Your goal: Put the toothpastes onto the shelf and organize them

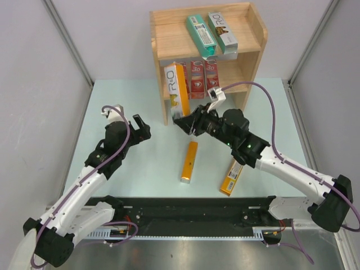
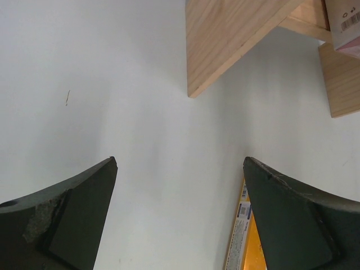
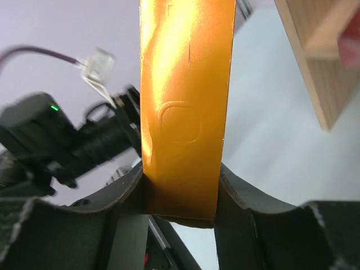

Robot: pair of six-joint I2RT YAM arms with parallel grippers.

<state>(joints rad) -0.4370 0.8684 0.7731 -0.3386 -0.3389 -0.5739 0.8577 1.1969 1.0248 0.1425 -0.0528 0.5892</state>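
Our left arm rises from its base at the near left, elbow bent, forearm angled inward. Our left gripper points forward with its jaws spread wide and nothing between them. Our right arm stretches from the near right towards the middle, wrist turned leftward. Our right gripper is clamped on one end of an orange carton, with a finger pressed against each side.

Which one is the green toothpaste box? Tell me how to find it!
Look at the wooden shelf at the far edge of the table. Two boxes lie on its top tier. The green box is the left one, the only green one anywhere, next to a silver box.
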